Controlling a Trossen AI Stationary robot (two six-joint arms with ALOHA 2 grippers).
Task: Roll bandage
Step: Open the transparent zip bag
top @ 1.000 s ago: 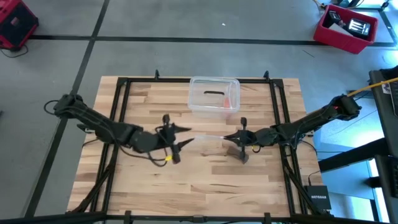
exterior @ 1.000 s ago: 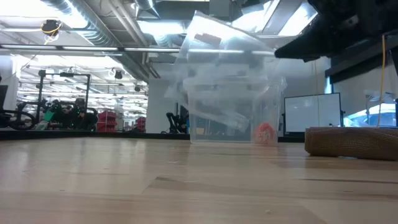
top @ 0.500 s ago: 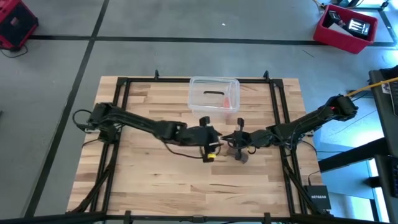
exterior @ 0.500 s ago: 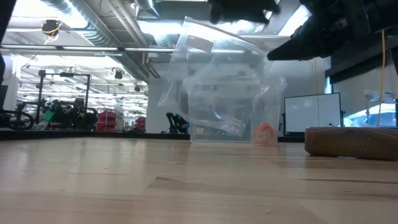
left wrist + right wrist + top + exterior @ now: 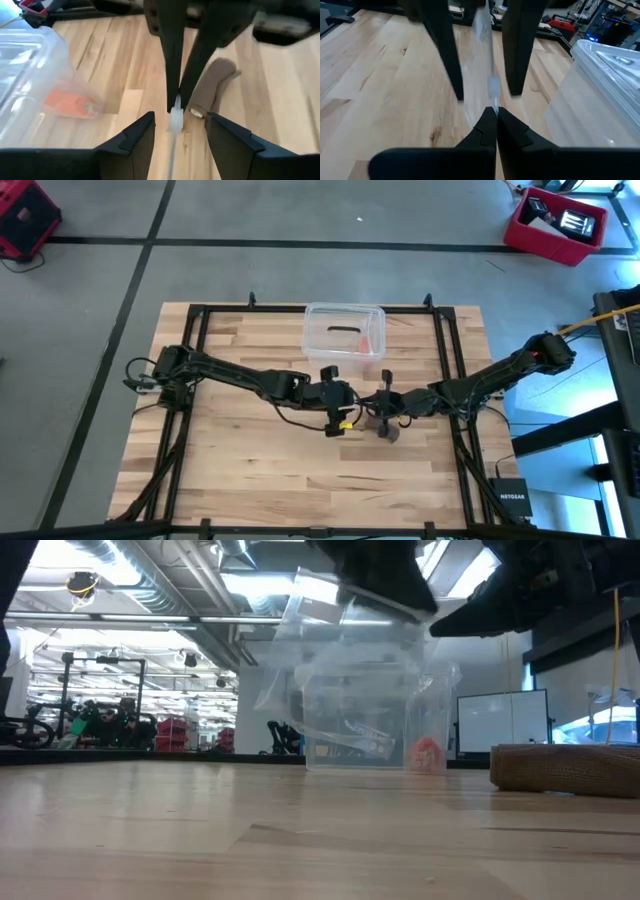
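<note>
The bandage (image 5: 389, 430) is a small brown roll lying on its side on the table, just near of my right gripper; it also shows in the left wrist view (image 5: 210, 92) and the low view (image 5: 565, 768). At the table's middle my right gripper (image 5: 370, 403) is shut on a small clear plastic bag (image 5: 340, 650) held above the wood. My left gripper (image 5: 350, 398) faces it from the left. It is open, with one finger (image 5: 445, 55) on either side of the bag's edge and a gap to each. My right gripper pinches the clear bag's edge (image 5: 493, 92) between its two fingers. The fingers come from the table's right, slanting a little down. The bag is lifted clear of the table and stretches toward the left gripper.
A clear plastic box (image 5: 345, 333) with a lid stands at the far middle of the table and has a small orange thing (image 5: 67, 102) inside. A black frame (image 5: 190, 360) runs around the tabletop. Bare wood lies near and left.
My left gripper has swung from the table's left toward the right gripper and sunk well down. It now stands with its fingers on either side of the bag. The right gripper and the bandage roll have kept still.
</note>
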